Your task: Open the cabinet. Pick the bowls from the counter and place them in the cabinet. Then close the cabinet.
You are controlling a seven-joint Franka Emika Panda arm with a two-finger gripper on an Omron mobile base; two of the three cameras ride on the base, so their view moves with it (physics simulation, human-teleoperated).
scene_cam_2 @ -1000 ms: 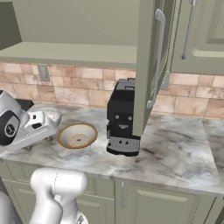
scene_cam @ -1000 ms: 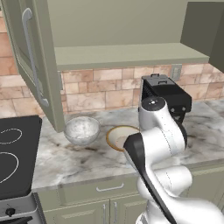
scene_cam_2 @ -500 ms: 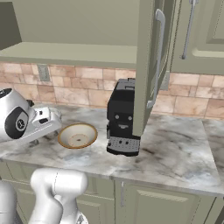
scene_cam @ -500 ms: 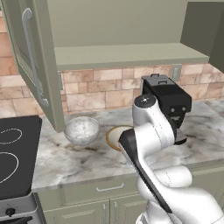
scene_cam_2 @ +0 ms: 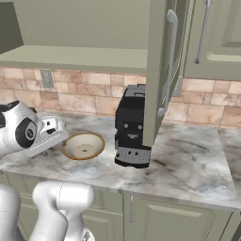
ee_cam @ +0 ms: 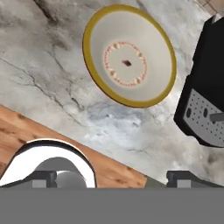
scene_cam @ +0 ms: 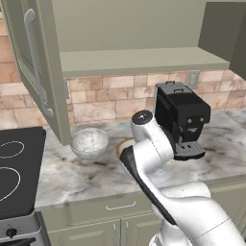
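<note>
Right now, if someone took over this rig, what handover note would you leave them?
Gripper: open and empty, above the counter near the tan bowl.
Cabinet: both doors open, shelf bare.
Grey speckled bowl sits on the counter by the left door; the tan bowl sits between it and the black coffee machine.
Done: cabinet opened.
Left: pick both bowls, shelve them, close the doors.

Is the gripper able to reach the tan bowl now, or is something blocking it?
Probably yes. The gripper is open above the tan bowl, with bare counter between; the coffee machine stands beside it, not across.
</note>
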